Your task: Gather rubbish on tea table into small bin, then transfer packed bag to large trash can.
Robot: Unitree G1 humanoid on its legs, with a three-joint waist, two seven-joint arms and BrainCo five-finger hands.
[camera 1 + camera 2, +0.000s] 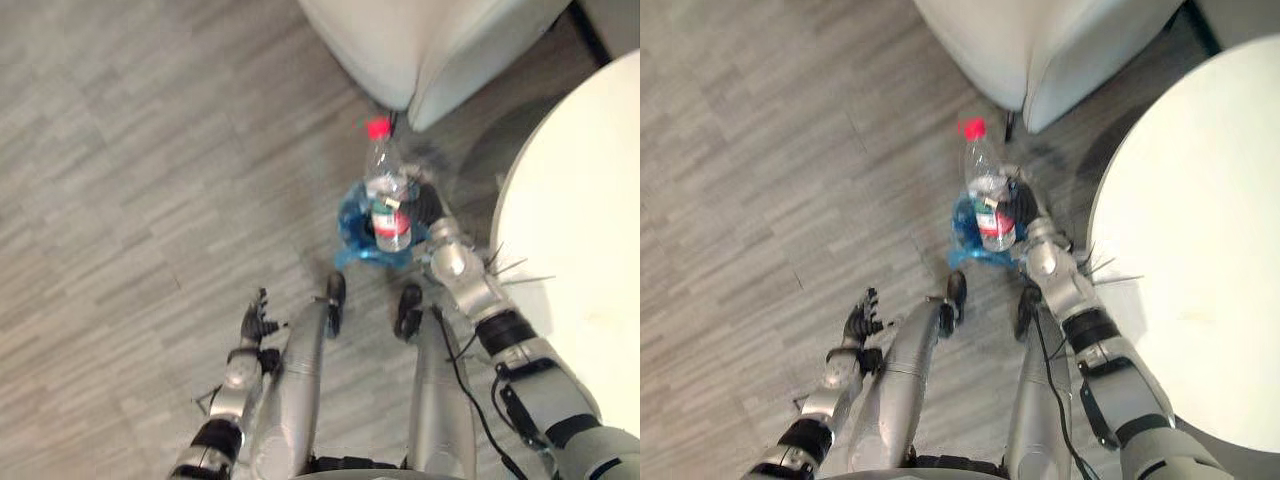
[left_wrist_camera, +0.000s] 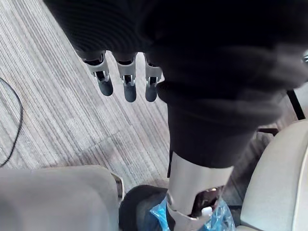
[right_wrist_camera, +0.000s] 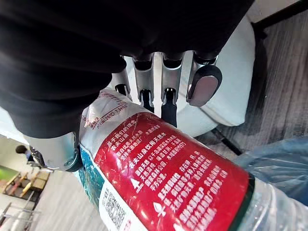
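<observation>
Right hand, fingers curled round the red-capped bottle, should centre it over the blue-lined bin below before releasing.

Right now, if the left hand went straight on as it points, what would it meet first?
Most likely the floor: the left hand points its open fingers at it; depth is unclear.

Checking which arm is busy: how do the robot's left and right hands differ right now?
The right hand curls its fingers round a red-capped bottle; the left hand hangs relaxed, holding nothing. The right hand reaches to the blue-lined bin; the left hand is over bare floor. Both have silver, dark-tipped fingers.
</observation>
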